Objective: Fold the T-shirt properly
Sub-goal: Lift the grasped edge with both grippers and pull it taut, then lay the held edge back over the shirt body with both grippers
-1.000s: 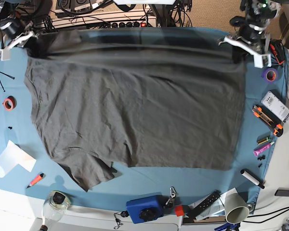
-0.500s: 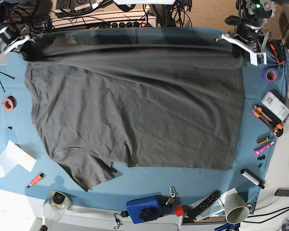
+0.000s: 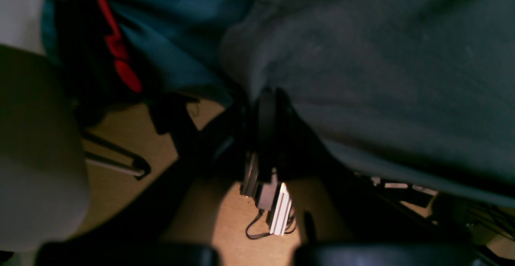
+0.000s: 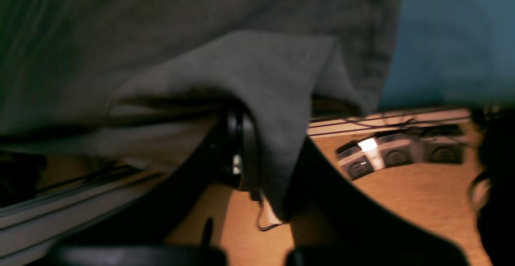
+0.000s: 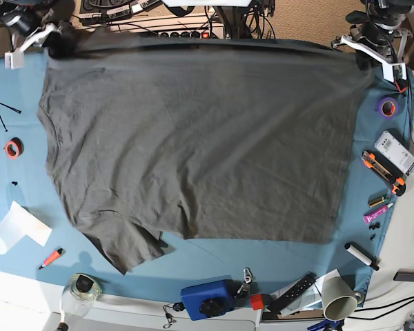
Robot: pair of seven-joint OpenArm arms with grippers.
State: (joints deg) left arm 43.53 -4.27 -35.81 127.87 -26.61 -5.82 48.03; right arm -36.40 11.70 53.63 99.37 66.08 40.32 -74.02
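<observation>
The dark charcoal T-shirt [image 5: 193, 145] lies spread on the blue-teal cloth [image 5: 214, 258], with one sleeve at the near left. Its far edge is lifted and stretched between the two far corners. My left gripper [image 5: 364, 54] is shut on the far right corner; in the left wrist view the gripper [image 3: 263, 109] pinches the grey fabric [image 3: 382, 77]. My right gripper [image 5: 50, 40] is shut on the far left corner; in the right wrist view the gripper [image 4: 241, 137] has the shirt [image 4: 257, 73] draped over it.
A purple tape roll [image 5: 387, 106], a white device [image 5: 396, 152] and a utility knife [image 5: 384, 172] lie along the right edge. A red tape roll [image 5: 12, 148] and white paper [image 5: 17, 227] lie left. A blue box [image 5: 207, 298] and a paper cup [image 5: 339, 298] stand in front.
Both grippers have moved back toward the table's far edge and to the right, carrying the shirt's far edge with them. The folded-over band has opened and the cloth is pulled tauter.
</observation>
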